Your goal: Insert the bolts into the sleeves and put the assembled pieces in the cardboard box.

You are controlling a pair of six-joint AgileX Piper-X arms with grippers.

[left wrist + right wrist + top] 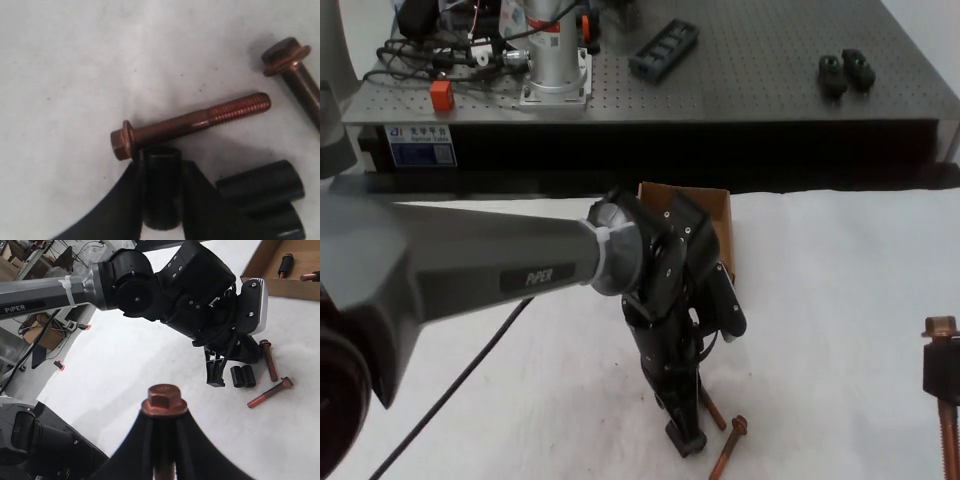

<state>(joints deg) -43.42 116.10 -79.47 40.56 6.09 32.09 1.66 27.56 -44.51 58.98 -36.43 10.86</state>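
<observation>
- One black sleeve point(161, 192), on end, clamped between the fingers of the left gripper point(161, 170).
- Two loose bolts on the white cloth point(840, 300): one point(190, 124) with its head just beside the held sleeve, one point(295, 75) farther out.
- Two loose sleeves point(260, 186) point(282, 227), side by side, near that gripper.
- One bolt point(164, 401) pinched in the right gripper point(164, 422), head clear of the fingertips.
- One cardboard box point(280, 287) behind the left gripper, with two pieces point(287, 261) point(311, 276) inside.
</observation>
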